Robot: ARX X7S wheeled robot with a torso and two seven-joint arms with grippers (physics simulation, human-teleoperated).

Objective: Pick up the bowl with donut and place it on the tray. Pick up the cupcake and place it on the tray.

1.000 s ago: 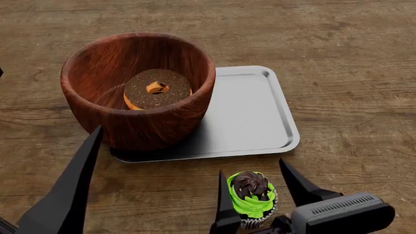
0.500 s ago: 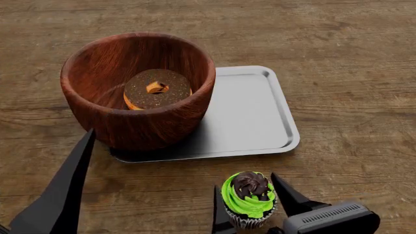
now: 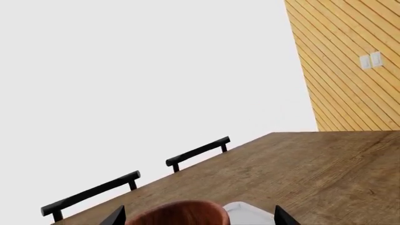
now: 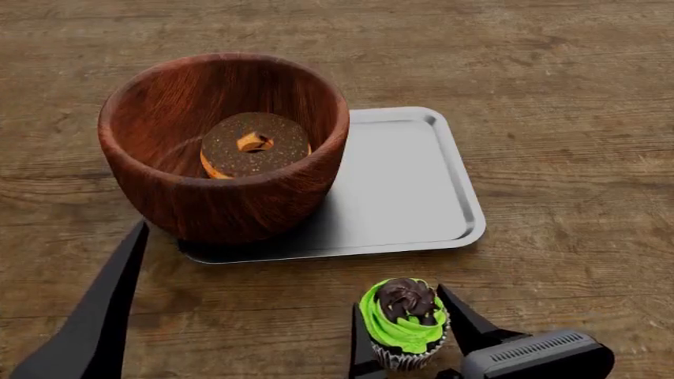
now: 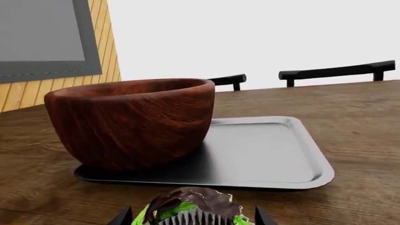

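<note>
1. The right gripper (image 4: 406,347) sits low over the table (image 4: 569,95), just in front of the tray (image 4: 411,181). Its jaws stand on either side of the cupcake (image 4: 403,322), close against the wrapper; whether they press it I cannot tell.
2. The left gripper (image 3: 196,216) is tilted upward in front of the bowl (image 4: 221,142). Its jaws are spread, with nothing between them.
3. The bowl stands on the tray's left part, its near-left side overhanging the tray's rim. The donut (image 4: 256,144) lies inside, icing up.
4. The cupcake stands upright on the table, apart from the tray's front rim, toward its right half.
5. The tray's right part is bare metal beside the bowl. Bare table surrounds the tray on its far and right sides.
6. The right wrist view shows the low rim of the tray and the bowl's outer wall from the side. It also shows chairs (image 5: 337,72) beyond the table's far edge, which the head view lacks.
7. The left wrist view shows only the bowl's top edge, a sliver of tray, a plank wall (image 3: 350,61) and more chairs.
</note>
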